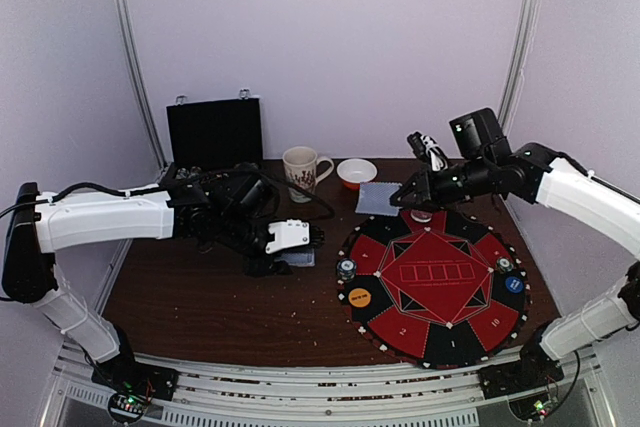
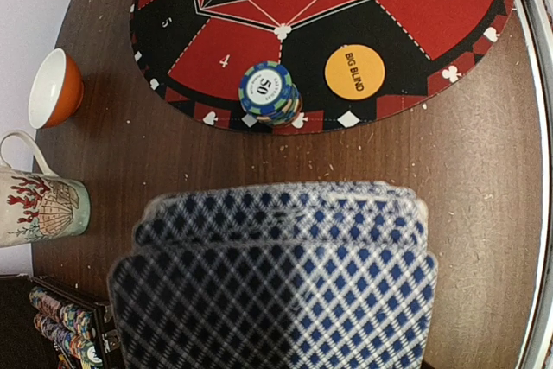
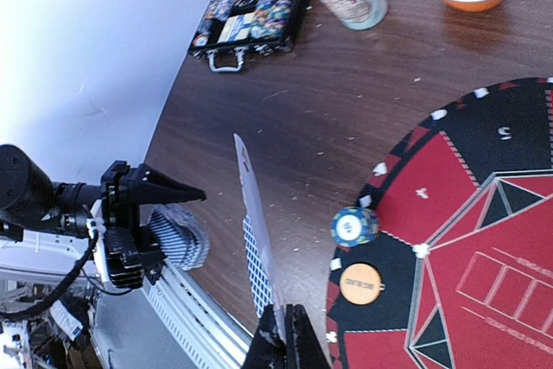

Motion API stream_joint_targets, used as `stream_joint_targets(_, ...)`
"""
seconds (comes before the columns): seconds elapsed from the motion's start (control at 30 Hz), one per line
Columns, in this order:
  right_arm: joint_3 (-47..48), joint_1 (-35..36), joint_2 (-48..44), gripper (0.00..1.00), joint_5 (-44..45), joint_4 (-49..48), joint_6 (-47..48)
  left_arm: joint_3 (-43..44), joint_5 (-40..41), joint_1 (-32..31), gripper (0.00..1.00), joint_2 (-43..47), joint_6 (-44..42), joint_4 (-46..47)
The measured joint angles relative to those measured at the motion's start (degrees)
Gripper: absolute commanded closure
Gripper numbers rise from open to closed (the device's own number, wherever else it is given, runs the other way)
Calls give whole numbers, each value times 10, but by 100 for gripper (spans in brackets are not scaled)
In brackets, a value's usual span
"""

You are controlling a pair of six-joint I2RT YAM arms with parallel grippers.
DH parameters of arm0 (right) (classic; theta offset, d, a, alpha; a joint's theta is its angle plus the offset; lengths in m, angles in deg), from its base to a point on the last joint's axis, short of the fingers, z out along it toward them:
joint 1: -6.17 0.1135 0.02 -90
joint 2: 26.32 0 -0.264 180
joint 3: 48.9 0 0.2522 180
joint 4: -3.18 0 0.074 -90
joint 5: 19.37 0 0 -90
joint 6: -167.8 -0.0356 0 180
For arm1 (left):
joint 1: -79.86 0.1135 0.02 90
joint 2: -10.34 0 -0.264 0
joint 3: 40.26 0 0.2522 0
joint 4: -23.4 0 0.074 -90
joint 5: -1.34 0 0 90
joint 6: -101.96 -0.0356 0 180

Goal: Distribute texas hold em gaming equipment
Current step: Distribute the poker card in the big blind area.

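Note:
My left gripper (image 1: 305,245) is shut on a fanned deck of blue-checked cards (image 2: 276,274) held above the table, left of the mat; the deck hides its fingers in the left wrist view. My right gripper (image 3: 285,334) is shut on a single card (image 3: 255,231), seen edge-on, and holds it above the mat's far edge (image 1: 376,197). A stack of striped chips (image 1: 346,269) stands on the mat's left rim beside the orange BIG BLIND button (image 1: 359,297). A blue button (image 1: 513,284) and a chip (image 1: 504,265) lie at the mat's right rim.
The round red-and-black mat (image 1: 470,332) covers the right half of the table. The open black case (image 1: 214,132) with chip rows (image 3: 251,6) stands at the back left. A patterned mug (image 1: 303,169) and an orange bowl (image 1: 357,173) stand at the back centre.

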Motion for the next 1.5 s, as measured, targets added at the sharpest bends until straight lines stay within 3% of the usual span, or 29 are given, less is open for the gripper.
stream_joint_targets(0.2,10,-73,-33,100,20,127,51,0,0,3,45,-1,13,0)
stream_joint_targets(0.47,9,-106,-31,100,29,250,97,0,2,3,45,-1,27,2)
stream_joint_targets(0.9,-4,-127,-28,100,28,329,116,3,9,3,44,-1,52,3)
stream_joint_targets(1.5,-4,-152,-2,100,11,360,107,23,12,3,44,-6,63,10)
